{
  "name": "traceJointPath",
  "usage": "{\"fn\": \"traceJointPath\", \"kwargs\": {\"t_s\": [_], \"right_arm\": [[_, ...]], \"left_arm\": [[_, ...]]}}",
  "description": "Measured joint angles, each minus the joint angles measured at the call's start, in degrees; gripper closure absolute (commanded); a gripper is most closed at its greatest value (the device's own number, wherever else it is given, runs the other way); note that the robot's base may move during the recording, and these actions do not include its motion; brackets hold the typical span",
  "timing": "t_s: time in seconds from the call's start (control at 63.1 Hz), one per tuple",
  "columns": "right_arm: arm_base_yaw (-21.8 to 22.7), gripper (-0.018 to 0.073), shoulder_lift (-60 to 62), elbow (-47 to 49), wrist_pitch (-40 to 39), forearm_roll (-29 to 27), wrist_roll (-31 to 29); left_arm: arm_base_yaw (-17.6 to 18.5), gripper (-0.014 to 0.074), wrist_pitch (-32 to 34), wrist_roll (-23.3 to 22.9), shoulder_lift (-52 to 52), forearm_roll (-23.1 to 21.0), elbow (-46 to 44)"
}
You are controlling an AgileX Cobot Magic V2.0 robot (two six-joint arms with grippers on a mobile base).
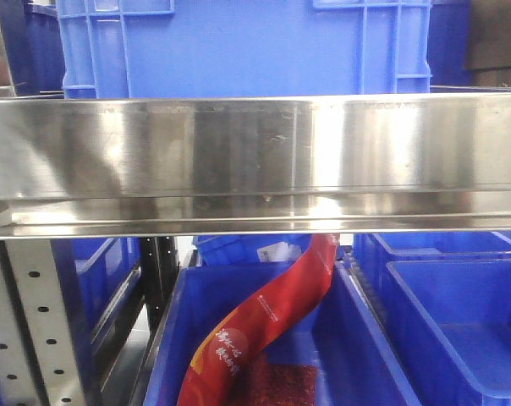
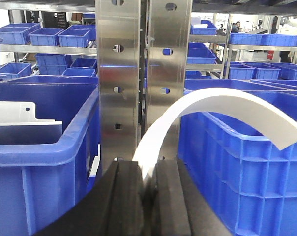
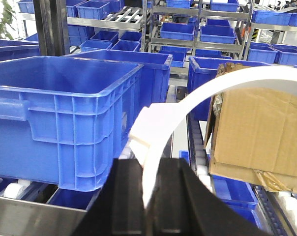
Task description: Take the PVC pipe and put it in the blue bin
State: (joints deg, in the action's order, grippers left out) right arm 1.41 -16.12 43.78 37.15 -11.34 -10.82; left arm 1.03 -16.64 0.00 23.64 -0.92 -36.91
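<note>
The white curved PVC strip [image 2: 222,105] sits pinched between the black padded fingers of the left gripper [image 2: 148,172], which is closed on its lower end. From there the strip arcs up and to the right, over the rim of a ribbed blue plastic bin [image 2: 237,167], and ends in a cut edge above that bin. A perforated stainless steel upright [image 2: 138,73] stands directly behind the gripper. To its left, another blue bin [image 2: 40,162] holds a flat white panel [image 2: 20,115]. The right gripper [image 3: 151,167] is likewise clamped on a similar white arched strip [image 3: 188,105], which sweeps up and off the right edge of the right wrist view. It cannot be told whether this is the same piece. Behind it are a large blue crate [image 3: 65,118] on the left and a brown cardboard box [image 3: 256,128] on the right. In the front view, a brushed steel shelf beam [image 1: 255,152] spans the frame, and below it a bent red printed band [image 1: 264,321] lies in a lower blue tub [image 1: 357,338].
</note>
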Motion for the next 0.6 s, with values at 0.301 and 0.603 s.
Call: {"fn": "traceJointPath", "kwargs": {"t_s": [0.301,0.603], "right_arm": [[0.00,0.0715,0.00,0.00,-0.22,0.00,0.00],[0.00,0.0715,0.00,0.00,-0.22,-1.73,0.00]], "left_arm": [[0.00,0.0707,0.25,0.00,0.00,0.00,0.00],[0.00,0.0707,1.80,0.00,0.00,-0.11,0.00]]}}
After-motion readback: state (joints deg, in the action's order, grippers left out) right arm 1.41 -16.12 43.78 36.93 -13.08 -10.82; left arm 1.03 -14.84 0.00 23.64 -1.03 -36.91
